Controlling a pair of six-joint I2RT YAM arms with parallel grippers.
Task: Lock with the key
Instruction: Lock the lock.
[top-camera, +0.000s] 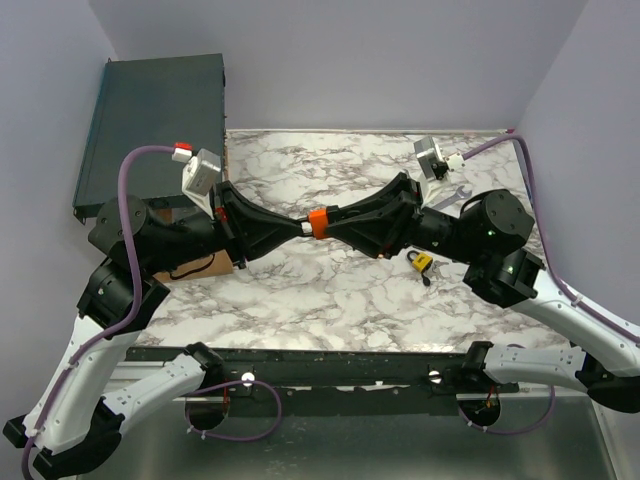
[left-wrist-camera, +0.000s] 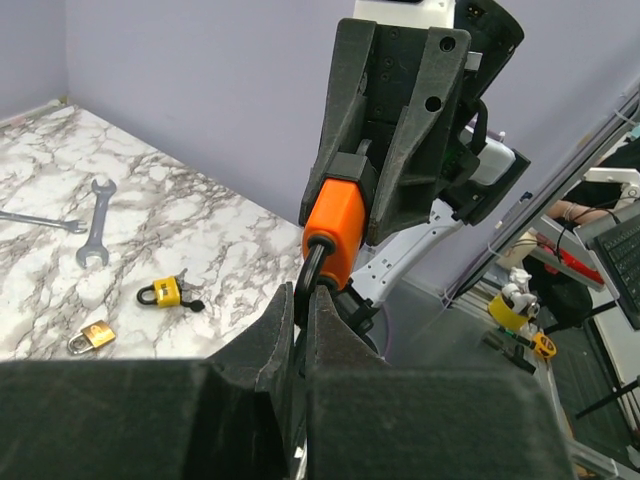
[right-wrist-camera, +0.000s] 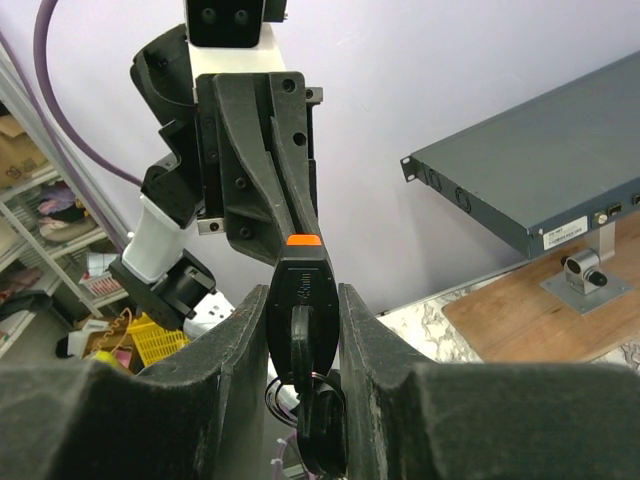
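The orange padlock (top-camera: 318, 222) is up in the air over the table (top-camera: 330, 290), the right gripper (right-wrist-camera: 305, 300) squeezes its body, the left gripper (left-wrist-camera: 301, 300) pinches its black loop (left-wrist-camera: 312, 262), keys (right-wrist-camera: 318, 425) dangle under it, and I think the locking turn is not done yet.

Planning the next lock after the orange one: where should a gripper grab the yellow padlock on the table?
On the yellow padlock, grip the body across its narrow edges, coming straight down. It lies flat on the table, so the broad faces cannot be pinched; the shackle at one end and what looks like a key at the other are best left free.
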